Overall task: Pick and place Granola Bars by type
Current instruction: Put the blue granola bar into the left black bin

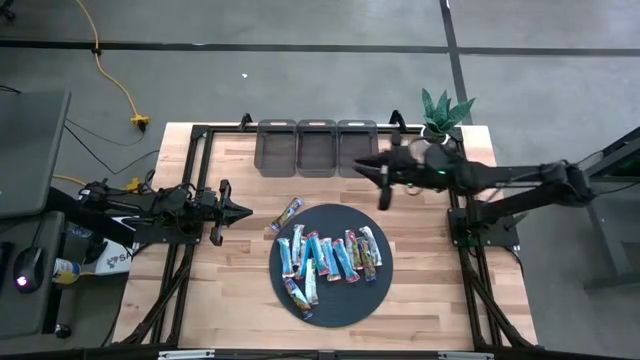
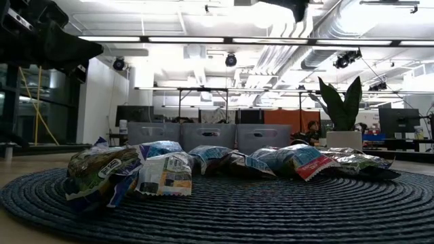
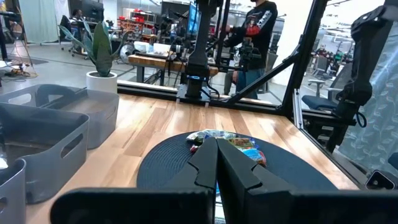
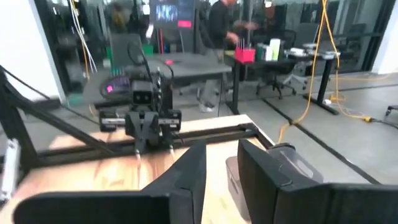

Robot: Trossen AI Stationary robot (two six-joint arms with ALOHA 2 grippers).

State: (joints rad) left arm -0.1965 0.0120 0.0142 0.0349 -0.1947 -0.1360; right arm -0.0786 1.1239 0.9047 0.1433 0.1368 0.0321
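Several granola bars (image 1: pixel 330 258) in blue, red and silver wrappers lie side by side on a round dark mat (image 1: pixel 330 300) at the table's middle; the low view shows them (image 2: pixel 203 166) in a row. One more bar (image 1: pixel 288 214) lies half off the mat's far left rim. My right gripper (image 1: pixel 360 165) hovers high beside the rightmost grey bin, level, open and with nothing between its fingers (image 4: pixel 221 168). My left gripper (image 1: pixel 243 211) waits shut at the left, pointing level toward the mat (image 3: pixel 216 163).
Three grey bins (image 1: pixel 317 147) stand in a row at the far edge. A potted plant (image 1: pixel 443 115) stands at the far right corner. Black frame rails (image 1: pixel 465 250) run along the table's sides. People move about in the room beyond.
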